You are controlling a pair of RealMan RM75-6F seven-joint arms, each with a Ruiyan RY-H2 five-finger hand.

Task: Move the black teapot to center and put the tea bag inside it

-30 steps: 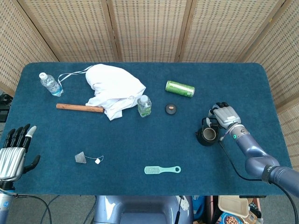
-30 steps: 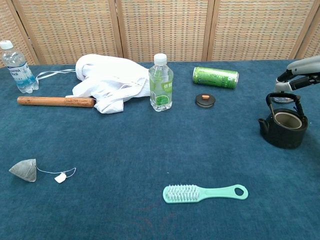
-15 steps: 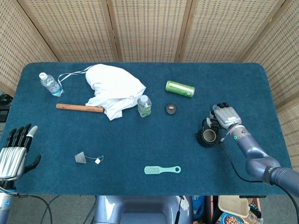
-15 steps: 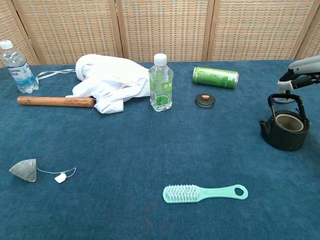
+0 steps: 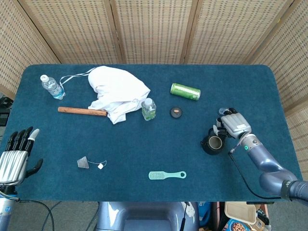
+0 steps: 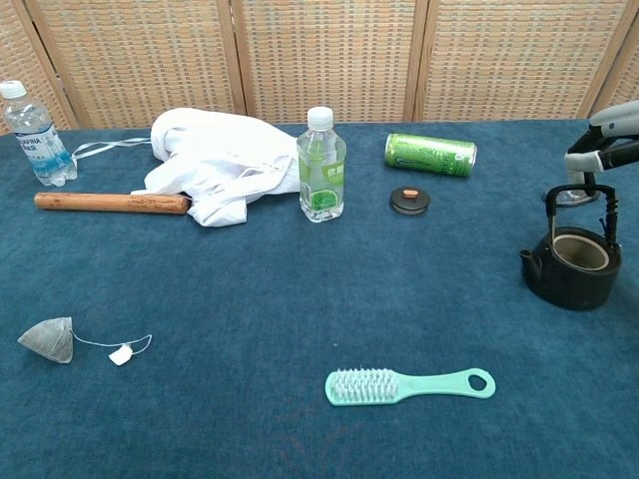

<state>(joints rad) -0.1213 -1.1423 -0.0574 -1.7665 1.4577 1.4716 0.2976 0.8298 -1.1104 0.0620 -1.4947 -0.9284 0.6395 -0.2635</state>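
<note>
The black teapot (image 5: 212, 143) (image 6: 577, 269) stands lidless near the table's right side, its wire handle raised upright. My right hand (image 5: 234, 123) (image 6: 609, 140) is just behind and above it, fingers curled just behind the top of the handle. The tea bag (image 5: 83, 163) (image 6: 48, 339) lies at the front left with its string and tag trailing right. My left hand (image 5: 14, 159) hovers off the table's front left edge, fingers apart and holding nothing; only the head view shows it. A small black lid (image 5: 176, 112) (image 6: 409, 200) lies near the middle back.
A green can (image 5: 185, 91) (image 6: 430, 153) lies behind the lid. A small water bottle (image 5: 148, 109) (image 6: 321, 165) stands beside a white cloth (image 5: 118, 91) and a wooden stick (image 5: 82, 111). A mint brush (image 5: 167, 175) (image 6: 409, 384) lies front centre. Another bottle (image 5: 51, 87) stands back left.
The right hand has drawn slightly toward the front with the teapot; the handle now stands upright in front of its fingers. The left hand has barely moved.
</note>
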